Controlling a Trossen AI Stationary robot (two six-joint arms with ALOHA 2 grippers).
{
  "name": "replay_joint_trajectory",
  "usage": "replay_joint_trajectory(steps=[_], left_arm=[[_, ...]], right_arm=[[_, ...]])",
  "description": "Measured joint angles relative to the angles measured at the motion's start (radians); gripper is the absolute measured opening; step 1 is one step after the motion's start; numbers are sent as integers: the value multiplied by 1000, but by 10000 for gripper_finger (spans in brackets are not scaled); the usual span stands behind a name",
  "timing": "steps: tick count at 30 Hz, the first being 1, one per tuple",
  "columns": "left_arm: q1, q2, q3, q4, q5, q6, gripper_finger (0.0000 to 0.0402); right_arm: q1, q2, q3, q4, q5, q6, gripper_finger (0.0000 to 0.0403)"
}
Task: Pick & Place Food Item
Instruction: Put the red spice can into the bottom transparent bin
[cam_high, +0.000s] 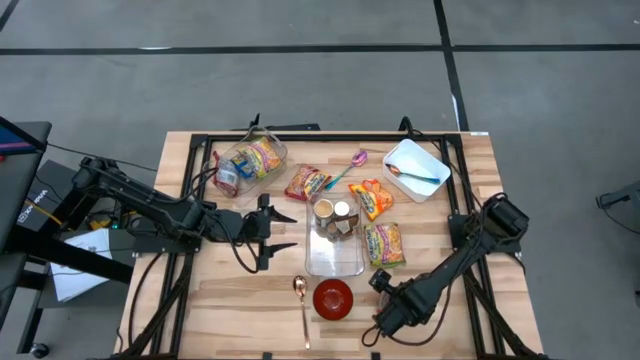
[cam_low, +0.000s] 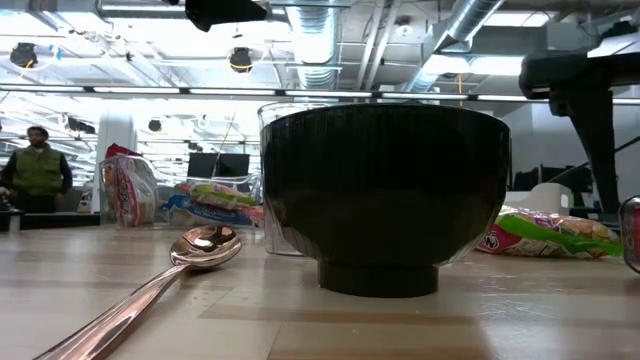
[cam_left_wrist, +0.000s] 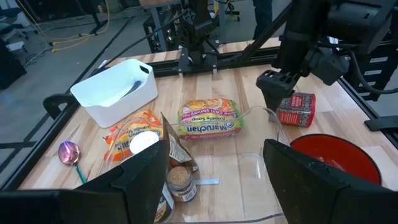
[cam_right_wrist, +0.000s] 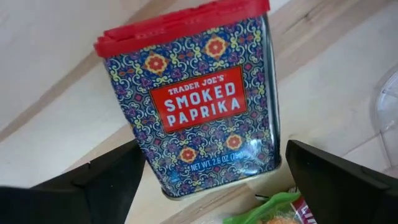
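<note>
The right gripper (cam_high: 380, 283) hangs low in the lower middle of the high view, fingers spread fully wide with nothing in their grip, straddling the smoked paprika tin (cam_right_wrist: 202, 99), which fills the right wrist view and lies on the bare wood just right of the red bowl (cam_high: 333, 297). The likeliest slip, I judge, is a poor bite: the tin sits skewed between the fingers, so closing on it could pinch a corner and send it spinning or skidding toward the bowl or the clear tray (cam_high: 335, 250). A noodle packet (cam_high: 384, 244) lies just above the tin in the high view and could get nudged or caught by 1 finger. The left gripper (cam_high: 272, 231) waits at the middle left, fingers well apart and empty, pointing at the clear tray that holds small jars; if it moves in, the 2 arms crowd the same patch. Farther up the frame lie a white bin (cam_high: 417, 168), an orange snack bag (cam_high: 370, 198) and a clear bin of packets (cam_high: 250, 163); a copper spoon (cam_high: 301, 305) lies left of the bowl.
</note>
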Motion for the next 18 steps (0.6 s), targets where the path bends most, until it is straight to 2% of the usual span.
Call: replay_joint_trajectory(steps=[6, 12, 18], left_arm=[[0, 0, 0, 0, 0, 0, 257], [0, 0, 0, 0, 0, 0, 257], [0, 0, 0, 0, 0, 0, 257]], right_arm=[[-5, 0, 0, 31, -50, 9, 369], [7, 0, 0, 34, -56, 13, 361], [10, -1, 0, 43, -71, 87, 326]])
